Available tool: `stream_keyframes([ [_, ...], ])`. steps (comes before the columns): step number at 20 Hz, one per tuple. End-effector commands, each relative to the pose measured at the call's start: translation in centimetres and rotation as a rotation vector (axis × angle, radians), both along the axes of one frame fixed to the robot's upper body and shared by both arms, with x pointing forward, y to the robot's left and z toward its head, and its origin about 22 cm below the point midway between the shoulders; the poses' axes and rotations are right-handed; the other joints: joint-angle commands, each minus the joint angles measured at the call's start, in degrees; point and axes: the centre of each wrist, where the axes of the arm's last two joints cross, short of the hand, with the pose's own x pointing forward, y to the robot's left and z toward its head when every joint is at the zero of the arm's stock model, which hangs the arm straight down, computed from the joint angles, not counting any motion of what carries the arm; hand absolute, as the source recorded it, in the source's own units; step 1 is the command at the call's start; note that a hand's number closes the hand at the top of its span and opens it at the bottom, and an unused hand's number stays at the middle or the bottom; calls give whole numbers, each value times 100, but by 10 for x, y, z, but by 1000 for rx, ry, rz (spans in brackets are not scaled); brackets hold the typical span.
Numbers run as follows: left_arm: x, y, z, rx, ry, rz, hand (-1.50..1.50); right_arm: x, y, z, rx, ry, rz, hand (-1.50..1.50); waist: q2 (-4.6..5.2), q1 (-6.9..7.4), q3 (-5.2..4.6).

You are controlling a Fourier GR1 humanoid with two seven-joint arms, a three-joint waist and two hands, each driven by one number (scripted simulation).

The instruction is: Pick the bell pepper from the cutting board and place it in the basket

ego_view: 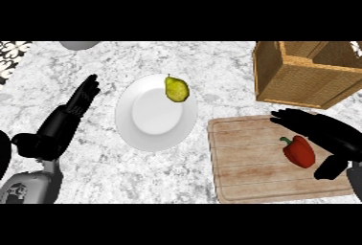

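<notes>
The right hand's (pixel 326 139) fingers (pixel 290 116) spread open around the red bell pepper (pixel 299 151), holding nothing yet (thumb below it). The pepper lies on the cutting board (pixel 247 167); grasp, lift and wicker basket (pixel 304 83) remain. The left hand (pixel 67 119) rests open over the bench (pixel 141 177).

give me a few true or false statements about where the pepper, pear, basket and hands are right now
1. The red bell pepper lies on the wooden cutting board. True.
2. The pear sits in the basket. False: it rests on the upper rim of the white plate, left of the basket.
3. The right hand is open beside the bell pepper, not curled round it. True.
4. The left hand holds the plate. False: it rests open on the counter left of the plate, fingers straight, touching nothing.
5. The basket stands beyond the cutting board, at the upper right. True.
</notes>
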Motion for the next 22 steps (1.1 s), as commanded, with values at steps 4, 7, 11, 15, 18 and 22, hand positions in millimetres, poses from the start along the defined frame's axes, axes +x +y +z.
stream_keyframes([
  [4, -4, 10, -13, -2, 1, 6, 0, 13, 12, -18, -37, 74, 19, -150, 3, 11, 0],
  [7, -1, -2, -2, -1, -1, -6, 0, -3, 11, -10, -62, 86, 42, -150, -6, -21, 0],
  [11, -6, 1, 6, 8, 0, -3, 0, 6, 14, -37, -137, 66, 93, 150, 0, 21, 2],
  [15, -6, -5, -19, 6, 1, 6, 0, -11, 5, -27, -113, 48, 102, 150, -5, -40, -1],
  [18, -2, -4, 1, -11, -14, -5, 0, -4, -3, -45, -162, -11, 185, 150, 6, 8, 3],
  [22, -5, -6, -14, -9, -2, -4, 0, -8, -13, -51, -151, -98, 197, 150, 9, 2, 4],
])
